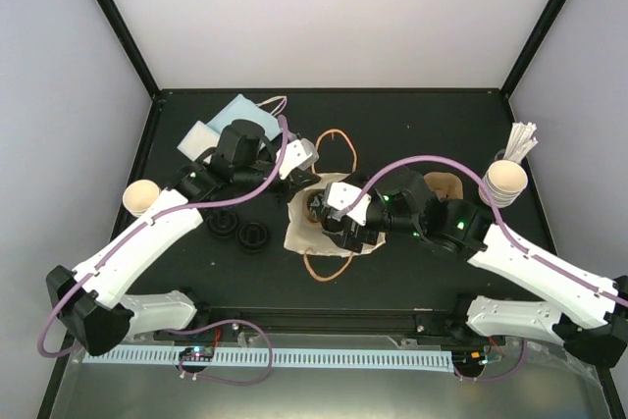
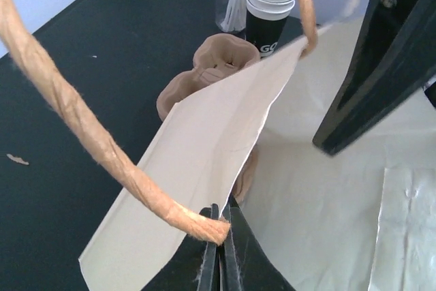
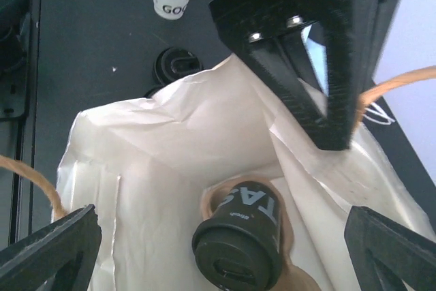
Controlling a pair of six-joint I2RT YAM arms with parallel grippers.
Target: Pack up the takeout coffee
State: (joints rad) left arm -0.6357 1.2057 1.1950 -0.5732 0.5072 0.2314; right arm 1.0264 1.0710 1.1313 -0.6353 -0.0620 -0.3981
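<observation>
The takeout coffee [image 1: 142, 196] is a small black cup with a black lid. It stands upright inside the paper bag [image 1: 309, 237].

Beyond the bag [image 3: 157, 148], a pale paper cup [image 3: 169, 6] reads "GO". Stacked black cups [image 2: 267, 35] beside the bag also read "GO". The lidded cup [image 3: 240, 226] inside the bag reads "TAS".
</observation>
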